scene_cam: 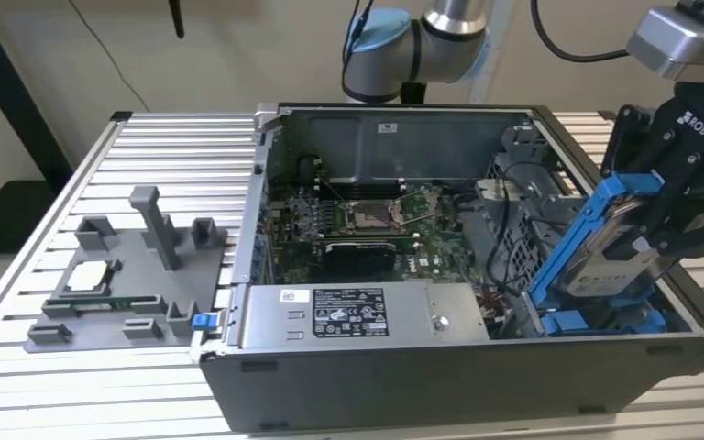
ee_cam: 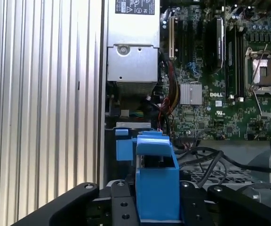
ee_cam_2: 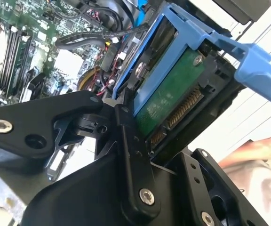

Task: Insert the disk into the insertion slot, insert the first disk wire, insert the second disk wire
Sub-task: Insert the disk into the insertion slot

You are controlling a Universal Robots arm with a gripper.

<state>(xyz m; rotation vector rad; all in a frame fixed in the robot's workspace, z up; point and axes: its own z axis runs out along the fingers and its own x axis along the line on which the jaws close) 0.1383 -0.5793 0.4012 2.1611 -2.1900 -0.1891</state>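
End effector [scene_cam: 660, 240]: clamped on the disk [scene_cam: 607, 268], with black fingers [ee_cam_2: 131, 153] on either side of its blue frame.
Disk: steeply tilted, its lower end at the insertion slot [scene_cam: 597, 321]; not seated flat.
Insertion slot: in the computer case [scene_cam: 450, 385], at the exterior view's right.
Tabletop [scene_cam: 144, 147]: carries the case.

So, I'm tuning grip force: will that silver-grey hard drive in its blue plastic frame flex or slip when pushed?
The silver-grey hard drive looks rigid, probably dense. Its thin blue plastic frame likely flexes slightly. Held tilted between the black fingers, it might pivot if pushed off-centre.
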